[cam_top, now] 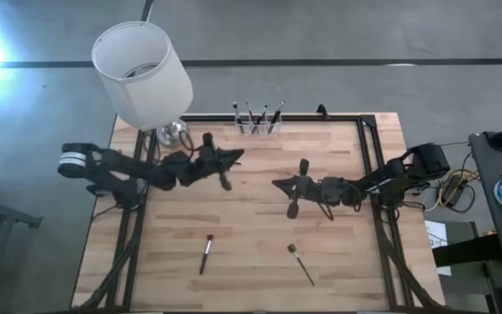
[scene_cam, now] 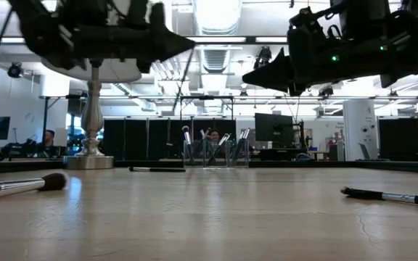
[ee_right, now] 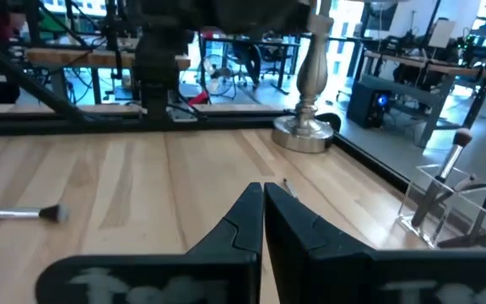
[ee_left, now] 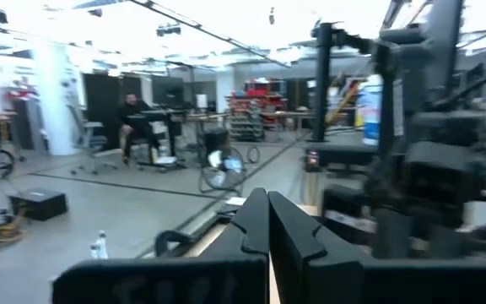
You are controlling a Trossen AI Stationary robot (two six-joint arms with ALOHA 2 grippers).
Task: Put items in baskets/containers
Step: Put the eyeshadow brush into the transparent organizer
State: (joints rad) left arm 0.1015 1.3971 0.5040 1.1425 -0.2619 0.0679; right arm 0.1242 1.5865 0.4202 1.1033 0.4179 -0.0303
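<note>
Nearest the front edge of the wooden desk [cam_top: 251,262] lie two loose makeup brushes — a brush with a reddish tip [cam_top: 206,253] left of centre, and a dark-handled brush [cam_top: 301,262] right of centre, lying aslant. They are well apart from each other and from both arms.

Farther in, above the middle of the desk, the two arms point at each other with a gap between their tips. The left gripper [cam_top: 234,157] hangs clear of the wood with its fingers [ee_left: 264,228] clenched together and nothing between them. The right gripper [cam_top: 279,184] is likewise off the surface, its fingers [ee_right: 260,221] pressed tight on nothing.

At the far edge, about the middle, stands the clear holder [cam_top: 258,127] with several brushes [cam_top: 262,116] upright in its compartments — bristles upward. The low view shows one more dark brush [scene_cam: 156,169] lying flat on the desk just beside the holder, on the lamp's side.

At the far left corner stands the lamp [cam_top: 142,74], its white shade leaning out over the desk's edge above a silvery base [cam_top: 173,133].

Beyond the desk is a workshop room where people [scene_cam: 48,139] sit at workstations.
</note>
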